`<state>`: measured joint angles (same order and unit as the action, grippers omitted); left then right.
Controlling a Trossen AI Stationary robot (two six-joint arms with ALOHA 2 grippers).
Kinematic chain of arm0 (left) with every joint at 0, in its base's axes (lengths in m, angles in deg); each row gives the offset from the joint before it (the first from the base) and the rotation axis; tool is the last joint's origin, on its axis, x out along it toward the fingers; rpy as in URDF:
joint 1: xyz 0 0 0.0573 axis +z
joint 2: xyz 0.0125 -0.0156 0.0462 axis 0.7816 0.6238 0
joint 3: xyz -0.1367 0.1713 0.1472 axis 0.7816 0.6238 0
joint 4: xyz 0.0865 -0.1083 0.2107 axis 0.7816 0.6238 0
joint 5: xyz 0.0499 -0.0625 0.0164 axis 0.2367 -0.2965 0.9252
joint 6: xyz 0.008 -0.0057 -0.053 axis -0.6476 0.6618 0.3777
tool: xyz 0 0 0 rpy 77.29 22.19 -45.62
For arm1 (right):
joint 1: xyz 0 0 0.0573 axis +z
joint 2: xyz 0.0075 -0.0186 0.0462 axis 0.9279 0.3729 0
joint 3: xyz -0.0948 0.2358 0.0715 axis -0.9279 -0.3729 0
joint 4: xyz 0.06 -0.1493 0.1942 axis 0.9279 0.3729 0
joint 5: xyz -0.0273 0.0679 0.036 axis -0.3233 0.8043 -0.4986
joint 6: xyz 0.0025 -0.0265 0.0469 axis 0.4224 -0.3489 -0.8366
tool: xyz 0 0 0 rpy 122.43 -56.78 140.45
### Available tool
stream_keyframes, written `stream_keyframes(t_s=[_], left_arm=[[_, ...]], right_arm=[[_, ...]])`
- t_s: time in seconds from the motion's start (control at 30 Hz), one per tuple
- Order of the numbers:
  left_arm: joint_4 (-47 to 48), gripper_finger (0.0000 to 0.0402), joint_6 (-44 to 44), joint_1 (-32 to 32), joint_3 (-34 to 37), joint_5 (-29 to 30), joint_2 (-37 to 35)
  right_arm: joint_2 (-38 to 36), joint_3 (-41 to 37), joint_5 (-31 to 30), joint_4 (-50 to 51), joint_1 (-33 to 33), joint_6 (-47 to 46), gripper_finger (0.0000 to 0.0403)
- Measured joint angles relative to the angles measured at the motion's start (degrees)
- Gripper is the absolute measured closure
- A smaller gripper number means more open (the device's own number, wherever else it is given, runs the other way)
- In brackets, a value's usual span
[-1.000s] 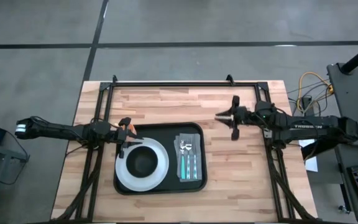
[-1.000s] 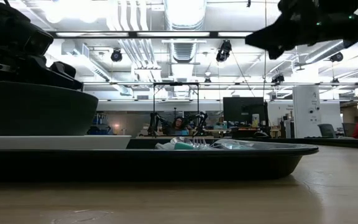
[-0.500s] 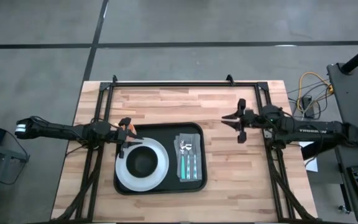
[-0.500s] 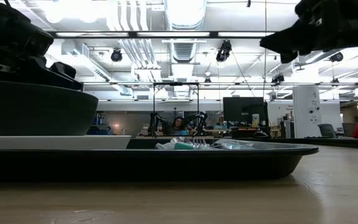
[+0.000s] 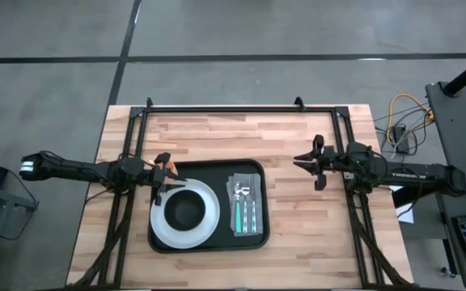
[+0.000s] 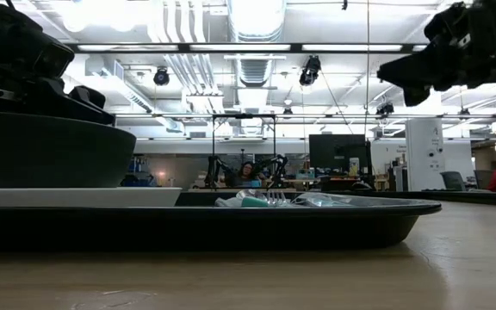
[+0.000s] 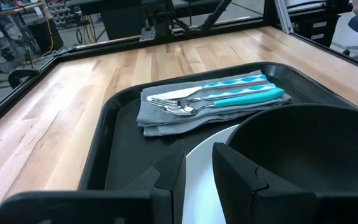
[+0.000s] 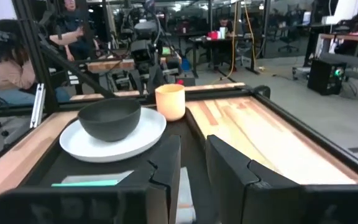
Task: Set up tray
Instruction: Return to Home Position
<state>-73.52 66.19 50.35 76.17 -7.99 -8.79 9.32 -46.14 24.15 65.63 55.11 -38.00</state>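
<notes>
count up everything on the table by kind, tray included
tray: 1
plate: 1
bowl: 1
napkin: 1
cutlery pieces: 3
cup: 1
total: 8

The left arm (image 5: 79, 169) reaches in level from the left side, and the left gripper (image 5: 172, 178) points toward the middle. Its fingers (image 7: 166, 177) stand a narrow gap apart. The right arm (image 5: 403, 170) stretches in level from the right side. The right gripper (image 5: 302, 161) is held high and faces the left one, its fingers (image 8: 163, 168) likewise slightly parted.
</notes>
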Motion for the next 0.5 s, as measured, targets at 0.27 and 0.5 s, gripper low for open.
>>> stream_keyframes(t_s=[0.27,0.5], left_arm=[[0.0,0.0340,0.0,0.0,0.0,0.0,0.0],[0.0,0.0340,0.0,0.0,0.0,0.0,0.0]], right_arm=[[-3.0,-0.4,-2.5,4.5,0.1,-1.3,0.0335],[-6.7,-2.7,-6.4,7.2,2.2,-1.0,0.0335]])
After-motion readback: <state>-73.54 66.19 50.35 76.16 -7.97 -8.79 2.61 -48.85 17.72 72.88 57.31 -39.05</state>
